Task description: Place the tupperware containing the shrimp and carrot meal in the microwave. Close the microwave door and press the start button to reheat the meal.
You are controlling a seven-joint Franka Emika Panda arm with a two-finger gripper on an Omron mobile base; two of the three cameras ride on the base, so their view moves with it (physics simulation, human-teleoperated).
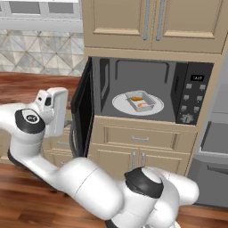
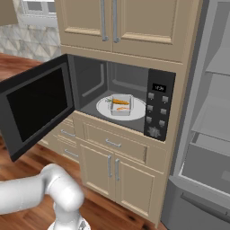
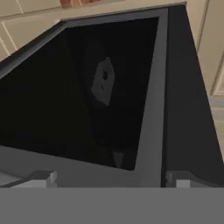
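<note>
**Gripper wide open behind the swung-out door**

Gripper [image 3: 109, 177] of mine stands spread to its widest and holds nothing; in the hand view one fingertip [image 3: 41, 178] shows at the lower left and the other at the lower right, with the door's dark glass and grey frame close in front of them. Whether the tips touch the door I cannot tell.

From the left base view my hand [image 1: 53, 109] sits just beside the outer face of the door [image 1: 82, 111], to its left, with my arm bent round from the lower right.

Going out from the tupperware [image 2: 120, 104]: it rests on the plate [image 2: 134, 114] inside the microwave [image 2: 130, 72], roughly at the plate's middle. Orange pieces of the meal [image 2: 120, 102] show through its clear walls. In the left base view the tupperware [image 1: 141, 101] lies at a slant on the plate [image 1: 120, 103].

The grey cavity stands exposed, since the door [image 2: 38, 105] is swung fully out to the left. Right of the cavity is the panel [image 2: 157, 108], dark, with a small display at the top and buttons below.

Tan cabinets [image 2: 117, 20] sit above the microwave and drawers [image 2: 114, 143] below it. A grey fridge [image 2: 206, 134] stands open on the right. Wood floor [image 1: 26, 191] lies under my arm.
</note>
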